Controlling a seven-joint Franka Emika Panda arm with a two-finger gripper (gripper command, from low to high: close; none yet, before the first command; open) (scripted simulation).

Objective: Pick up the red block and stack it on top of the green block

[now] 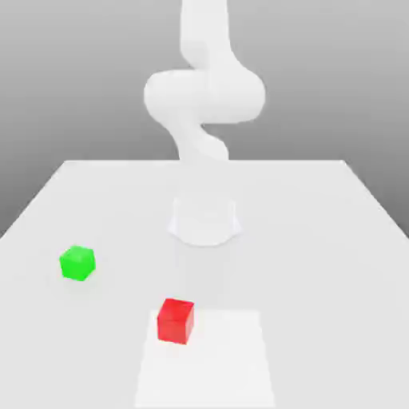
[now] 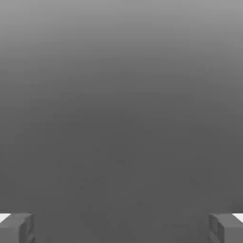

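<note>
Plainly, gripper spread wide, fingers far apart, nothing held or touched; red block, green block well apart

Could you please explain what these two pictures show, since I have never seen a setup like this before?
These are simulator renders of a single robot arm, the white jointed shape rising behind a pale table. The exterior view is taken by a camera off the arm, looking across the table at it. The other picture comes from a camera on the arm's hand; the two grey fingertips at its corners stand wide apart, with nothing between them, so the hand is open and holds nothing. Two small cubes lie on the table, well apart: a green block toward the exterior view's left and a red block nearer the camera.
</note>
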